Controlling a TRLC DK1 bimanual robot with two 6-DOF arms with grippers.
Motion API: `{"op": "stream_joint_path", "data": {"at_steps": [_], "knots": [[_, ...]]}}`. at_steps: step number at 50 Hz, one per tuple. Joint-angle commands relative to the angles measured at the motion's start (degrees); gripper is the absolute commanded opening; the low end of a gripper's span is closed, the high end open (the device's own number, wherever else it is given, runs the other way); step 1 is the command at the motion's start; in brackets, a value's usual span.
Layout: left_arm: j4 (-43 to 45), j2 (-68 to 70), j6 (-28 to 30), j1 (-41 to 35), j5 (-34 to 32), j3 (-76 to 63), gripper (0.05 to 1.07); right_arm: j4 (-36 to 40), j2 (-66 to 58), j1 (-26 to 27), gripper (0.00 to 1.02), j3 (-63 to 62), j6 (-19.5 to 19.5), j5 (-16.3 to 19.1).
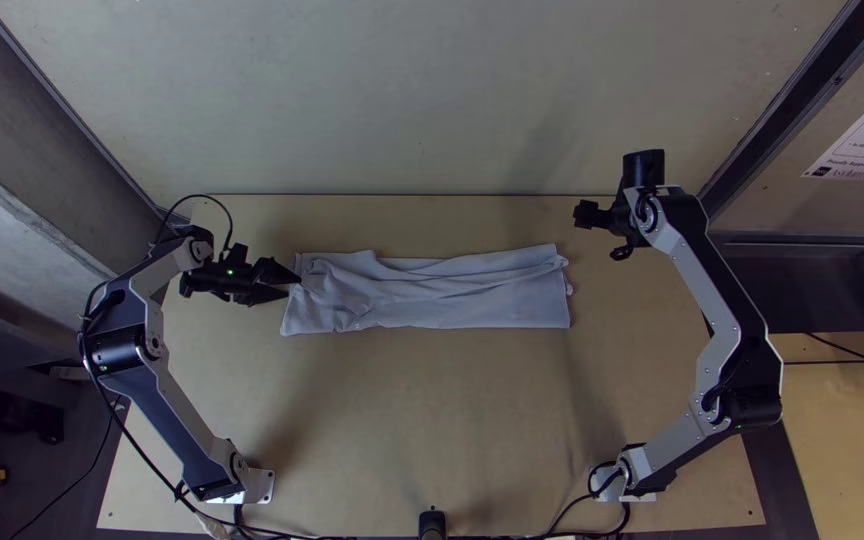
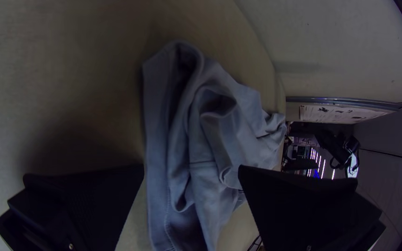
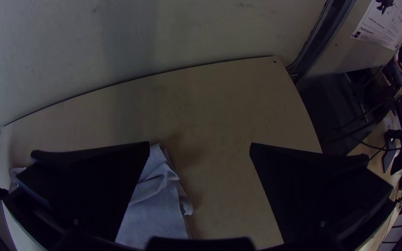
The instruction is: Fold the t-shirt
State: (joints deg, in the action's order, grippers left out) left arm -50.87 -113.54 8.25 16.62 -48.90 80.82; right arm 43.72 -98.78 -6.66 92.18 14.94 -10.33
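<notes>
The pale shirt lies across the wooden table in a long creased strip – rumpled into soft ridges by the left gripper, its flat black fingers parted. The right gripper is open too.

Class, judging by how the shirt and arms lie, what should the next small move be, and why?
Probably ease the left end effector onto the shirt's left end and close it: it is open right at that end, and the shirt lies in a long, creased strip that looks ready to fold across its length.
</notes>
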Motion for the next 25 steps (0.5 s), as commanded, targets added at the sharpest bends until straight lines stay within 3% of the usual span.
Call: {"op": "stream_joint_path", "data": {"at_steps": [1,11,25], "knots": [[-0.2,-1.7,0.6,-1.8,0.2,-2.8,1.03,0.0,2.2,-0.7,0.99,-2.0,0.3,-0.6],[1.6,-1.9,-2.5,-6.3,-0.8,-3.4,1.03,0.0,2.7,-1.4,0.99,-3.0,0.3,-0.6],[12.3,-1.3,-13.2,-15.2,3.0,-7.0,1.03,0.0,3.2,-1.6,0.99,-2.5,0.4,-0.6]]}}
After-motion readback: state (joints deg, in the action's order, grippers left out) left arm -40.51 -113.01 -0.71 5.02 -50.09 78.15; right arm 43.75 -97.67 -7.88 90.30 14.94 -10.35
